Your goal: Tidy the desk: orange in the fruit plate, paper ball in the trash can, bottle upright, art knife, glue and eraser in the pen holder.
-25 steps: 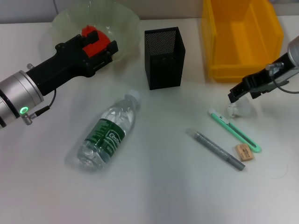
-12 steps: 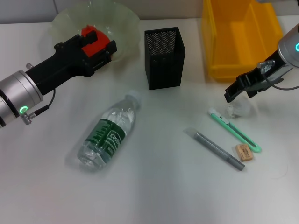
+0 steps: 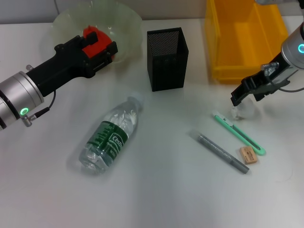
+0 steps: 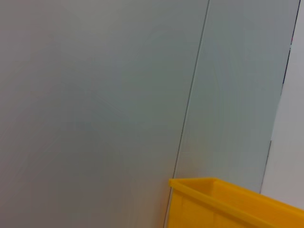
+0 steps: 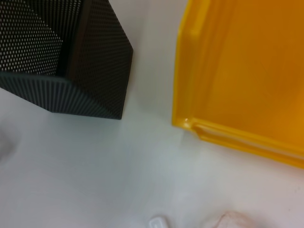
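Observation:
My left gripper point(image 3: 100, 42) hangs over the green fruit plate point(image 3: 124, 21) at the back left. An orange-red lump point(image 3: 90, 34) shows at its tip; whether this is the orange, I cannot say. The bottle point(image 3: 110, 136) lies on its side in the middle. My right gripper point(image 3: 241, 97) hovers just above the white paper ball point(image 3: 245, 113) point(image 5: 232, 221), in front of the yellow trash can point(image 3: 244, 71) point(image 5: 237, 71). The green art knife point(image 3: 238, 133), the grey glue stick point(image 3: 222, 153) and the tan eraser point(image 3: 248, 155) lie at the front right. The black mesh pen holder point(image 3: 166, 59) point(image 5: 61, 61) stands at the back centre.
The left wrist view shows only a grey wall and a corner of the yellow trash can point(image 4: 223, 204). One end of the art knife point(image 5: 158, 222) pokes into the right wrist view. Bare table lies between the bottle and the glue stick.
My right gripper has come down slightly, staying over the paper ball. The left arm and the objects on the table have not moved.

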Controlling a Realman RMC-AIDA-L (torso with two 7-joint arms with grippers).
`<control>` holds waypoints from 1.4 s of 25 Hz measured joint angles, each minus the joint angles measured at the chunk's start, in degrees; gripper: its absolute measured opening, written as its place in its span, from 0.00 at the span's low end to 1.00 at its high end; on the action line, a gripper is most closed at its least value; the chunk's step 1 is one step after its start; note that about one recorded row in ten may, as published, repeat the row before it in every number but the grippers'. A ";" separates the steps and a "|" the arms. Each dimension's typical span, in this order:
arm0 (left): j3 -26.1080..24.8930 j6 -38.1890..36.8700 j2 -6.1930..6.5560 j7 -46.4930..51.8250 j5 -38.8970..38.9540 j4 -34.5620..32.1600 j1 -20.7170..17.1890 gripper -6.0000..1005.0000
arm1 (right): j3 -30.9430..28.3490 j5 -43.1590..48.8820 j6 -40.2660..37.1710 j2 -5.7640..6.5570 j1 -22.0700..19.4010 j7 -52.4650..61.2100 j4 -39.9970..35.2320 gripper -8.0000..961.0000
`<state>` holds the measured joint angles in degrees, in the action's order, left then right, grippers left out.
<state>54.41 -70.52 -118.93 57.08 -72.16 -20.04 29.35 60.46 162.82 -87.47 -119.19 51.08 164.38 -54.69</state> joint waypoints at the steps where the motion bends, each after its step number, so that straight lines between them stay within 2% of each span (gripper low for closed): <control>1: 0.00 0.17 -0.02 0.00 0.01 0.01 -0.01 0.67 | 0.00 0.00 0.00 0.00 0.00 0.00 0.00 0.60; 9: 0.00 0.65 -0.07 -0.04 0.01 0.60 0.00 0.66 | 2.25 0.12 3.28 -0.08 2.26 0.01 5.57 0.58; 18: 0.00 0.69 -0.08 -0.47 0.01 0.79 0.00 0.66 | 2.29 0.13 4.24 -0.08 2.42 0.10 7.13 0.57; 33: 0.00 0.74 -0.16 -0.49 0.09 0.89 -0.08 0.66 | 2.28 -0.03 4.21 -0.08 1.34 0.15 5.95 0.54; 35: 0.00 0.73 -0.17 -0.48 0.10 0.89 -0.11 0.66 | 2.27 -0.19 3.94 -0.09 1.00 0.08 4.95 0.50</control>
<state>54.40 -69.79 -119.09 56.60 -72.06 -19.14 29.25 62.73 162.63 -83.54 -119.28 52.08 164.46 -49.74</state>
